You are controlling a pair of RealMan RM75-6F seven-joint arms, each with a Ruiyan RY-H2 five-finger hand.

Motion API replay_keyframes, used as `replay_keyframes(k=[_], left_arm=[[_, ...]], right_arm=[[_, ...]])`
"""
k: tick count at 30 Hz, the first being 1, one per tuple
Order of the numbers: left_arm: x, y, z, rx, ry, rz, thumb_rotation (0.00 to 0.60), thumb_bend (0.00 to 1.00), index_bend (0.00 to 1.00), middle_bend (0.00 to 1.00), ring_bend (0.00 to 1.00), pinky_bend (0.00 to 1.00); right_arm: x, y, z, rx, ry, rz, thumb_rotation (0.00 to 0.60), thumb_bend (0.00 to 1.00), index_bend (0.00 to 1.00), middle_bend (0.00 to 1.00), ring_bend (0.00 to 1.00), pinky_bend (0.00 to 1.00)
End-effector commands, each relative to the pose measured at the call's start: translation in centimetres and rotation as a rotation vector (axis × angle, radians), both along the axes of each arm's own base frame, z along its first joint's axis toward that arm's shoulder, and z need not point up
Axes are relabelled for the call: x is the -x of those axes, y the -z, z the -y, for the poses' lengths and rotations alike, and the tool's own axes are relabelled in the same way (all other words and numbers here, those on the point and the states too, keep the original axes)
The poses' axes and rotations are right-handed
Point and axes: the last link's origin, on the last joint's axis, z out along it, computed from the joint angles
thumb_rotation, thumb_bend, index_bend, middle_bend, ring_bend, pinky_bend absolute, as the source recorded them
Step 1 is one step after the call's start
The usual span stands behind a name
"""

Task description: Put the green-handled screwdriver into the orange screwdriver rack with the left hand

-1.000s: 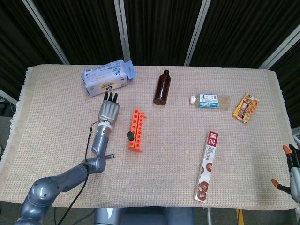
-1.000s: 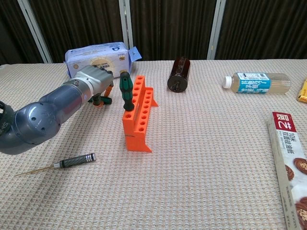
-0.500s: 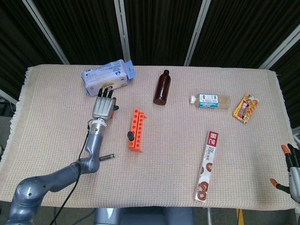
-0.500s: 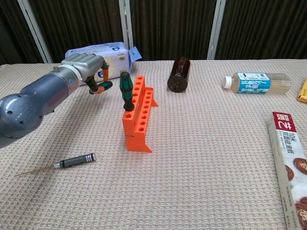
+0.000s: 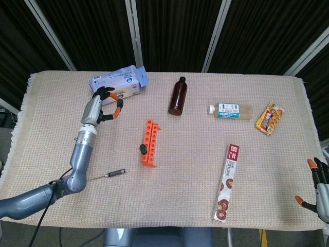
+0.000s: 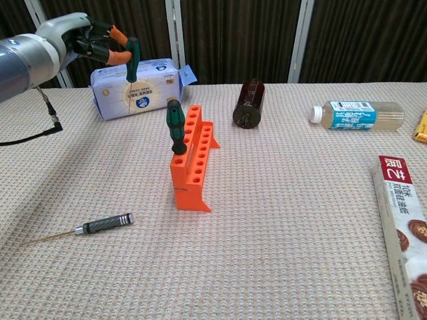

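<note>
Left arm: I see it reaching from the near left toward the far left, raised | left hand [image 5: 98,107]: holding a green-handled screwdriver, fingers curled around its handle | right hand [image 5: 320,188]: at the near right edge, fingers spread, holding nothing.

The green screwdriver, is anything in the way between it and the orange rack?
No, nothing visible. The green-handled screwdriver already stands upright in the orange screwdriver rack, in a hole near its front end. The left robot hand is raised off to the side, by the blue-and-white package, holding another green-handled screwdriver.
</note>
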Motion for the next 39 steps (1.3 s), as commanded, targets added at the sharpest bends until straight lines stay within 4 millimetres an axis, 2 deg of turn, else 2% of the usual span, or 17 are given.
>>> replay_keyframes(k=[1, 9, 12, 20, 31, 39], left_arm=[[0.0, -2.2, 1.2, 0.020, 0.026, 0.184, 0.600, 0.52, 0.62, 0.15, 0.00, 0.01], [-1.2, -1.2, 2.0, 0.105, 0.059, 0.364, 0.600, 0.53, 0.62, 0.15, 0.00, 0.02], [-2.0, 0.0, 2.4, 0.180, 0.058, 0.442, 0.600, 0.53, 0.62, 0.15, 0.00, 0.02], [-4.4, 3.1, 2.7, 0.289, 0.096, 0.502, 0.600, 0.54, 0.62, 0.15, 0.00, 0.02], [-5.5, 3.6, 2.3, 0.289, 0.134, 0.493, 0.600, 0.55, 0.62, 0.15, 0.00, 0.02], [-4.7, 3.1, 2.2, 0.271, 0.143, 0.446, 0.600, 0.56, 0.62, 0.15, 0.00, 0.02]], right_arm=[[0.0, 0.0, 0.0, 0.000, -0.002, 0.000, 0.600, 0.00, 0.00, 0.00, 0.00, 0.03], [0.0, -0.1, -0.2, 0.005, 0.000, 0.004, 0.600, 0.00, 0.00, 0.00, 0.00, 0.03], [0.1, -0.1, -0.3, 0.007, 0.005, 0.007, 0.600, 0.00, 0.00, 0.00, 0.00, 0.03], [0.5, -0.2, -0.3, 0.010, 0.017, 0.009, 0.600, 0.00, 0.00, 0.00, 0.00, 0.03], [0.8, -0.3, -0.5, 0.016, 0.029, 0.012, 0.600, 0.00, 0.00, 0.00, 0.00, 0.03], [1.0, -0.2, -0.4, 0.014, 0.032, 0.015, 0.600, 0.00, 0.00, 0.00, 0.00, 0.03]])
